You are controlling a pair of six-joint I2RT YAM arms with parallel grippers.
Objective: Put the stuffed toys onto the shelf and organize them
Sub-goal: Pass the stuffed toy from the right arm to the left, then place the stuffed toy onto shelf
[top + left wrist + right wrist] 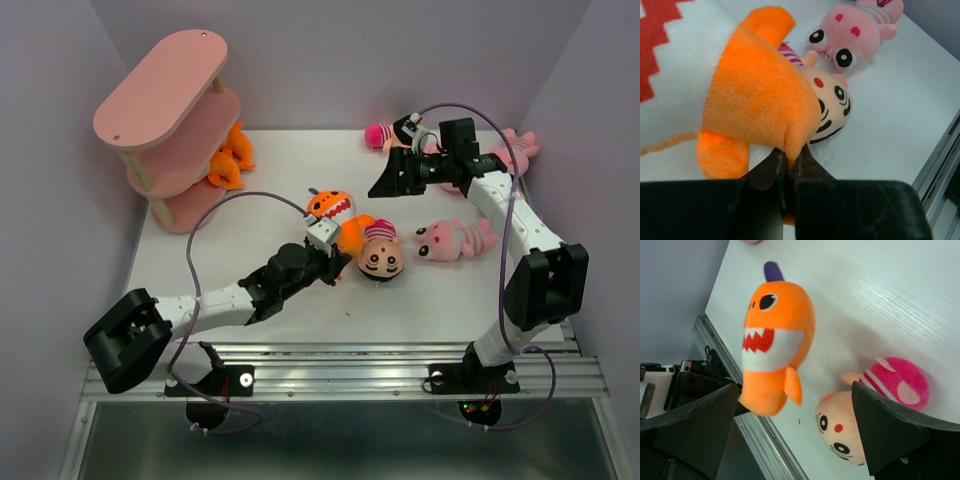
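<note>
Left tool (325, 250) is clenched on the orange shark (330, 207), with a doll (382, 255) lying right beside it on the desk (450, 310) and the shelf (160, 90) well off to its left. Right tool (388, 175) is spread wide. The pinch itself only shows in the left wrist view.

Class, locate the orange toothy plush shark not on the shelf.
Top view: the orange toothy plush shark is mid-table, pinched by the left tool, left of the peach-faced plush doll.
</note>
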